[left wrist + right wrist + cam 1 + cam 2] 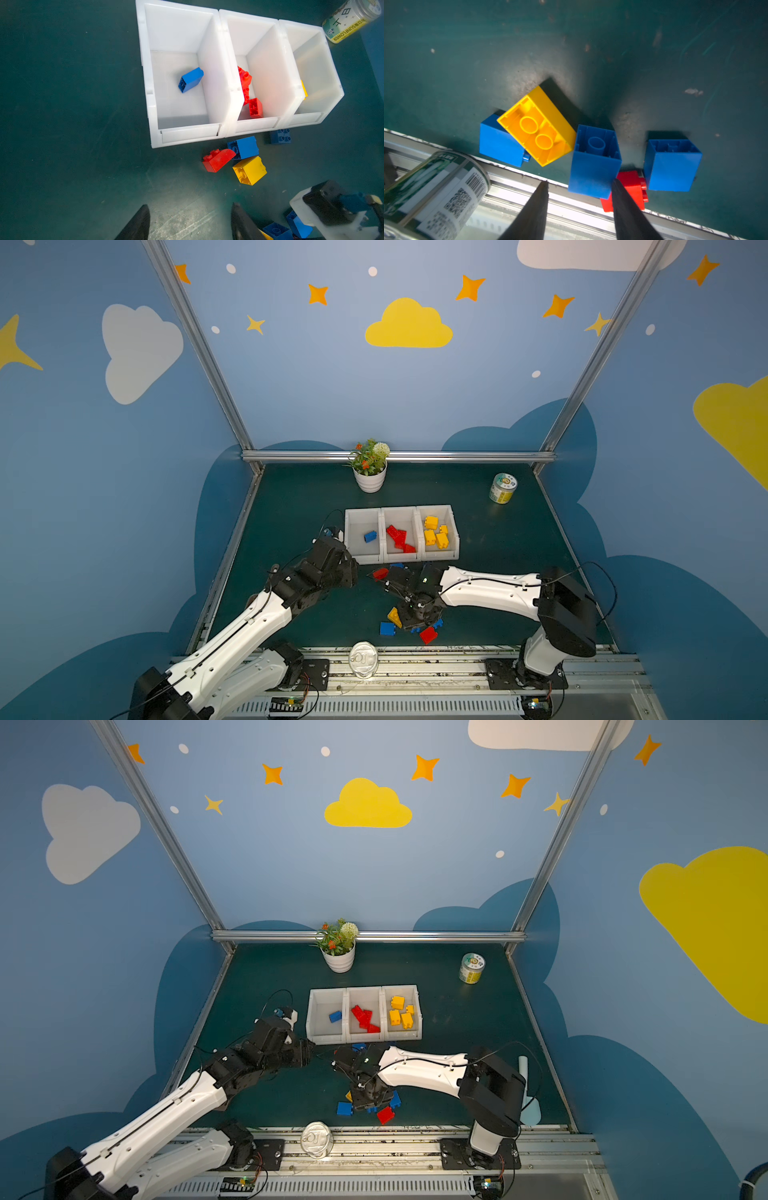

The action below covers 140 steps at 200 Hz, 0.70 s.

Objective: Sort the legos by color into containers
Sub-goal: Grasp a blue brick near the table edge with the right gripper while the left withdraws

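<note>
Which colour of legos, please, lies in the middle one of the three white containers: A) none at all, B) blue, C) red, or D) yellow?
C: in both top views the middle container holds only red legos; the single blue lego and the yellow legos sit in the containers either side of it.

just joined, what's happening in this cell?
The robot is sorting legos by color into three white bins: one blue brick left, reds middle, yellows right. The right gripper sits low over a loose blue brick by the front rail, jaws apart, not yet clamped. The left gripper hangs open and empty near the bins. Several lie unsorted.
</note>
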Available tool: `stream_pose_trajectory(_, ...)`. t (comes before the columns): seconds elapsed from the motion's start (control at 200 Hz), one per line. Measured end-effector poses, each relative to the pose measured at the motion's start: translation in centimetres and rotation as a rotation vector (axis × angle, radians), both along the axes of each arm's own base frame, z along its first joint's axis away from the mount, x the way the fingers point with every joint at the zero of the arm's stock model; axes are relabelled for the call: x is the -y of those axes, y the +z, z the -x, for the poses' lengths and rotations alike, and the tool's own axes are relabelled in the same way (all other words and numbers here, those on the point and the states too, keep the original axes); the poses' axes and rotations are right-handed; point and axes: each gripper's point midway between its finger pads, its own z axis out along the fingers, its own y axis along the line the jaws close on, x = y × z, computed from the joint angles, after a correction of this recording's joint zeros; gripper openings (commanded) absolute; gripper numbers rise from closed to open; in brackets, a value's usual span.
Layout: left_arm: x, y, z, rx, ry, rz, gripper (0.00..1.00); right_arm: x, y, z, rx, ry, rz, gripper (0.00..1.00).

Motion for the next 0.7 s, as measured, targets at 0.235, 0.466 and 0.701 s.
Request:
stream_pose_trajectory(0.235, 0.00, 0.00, 0.01, -0.002, 0.004, 0.003, 0.62, 0.07, -0.05, 0.01, -0.002, -0.010, 0.004, 0.47)
stream_pose_trajectory(0.466, -0.12, -0.31, 0.20, -0.007, 0.005, 0.002, 0.62, 0.40, -0.08, -0.23, 0.013, -0.014, 0.020, 0.48)
stream_pose_trajectory(0.701, -0.11, -0.30, 0.19, -0.006, 0.005, 0.002, 0.62, 0.85, 0.11, -0.51, 0.042, -0.011, 0.038, 0.50)
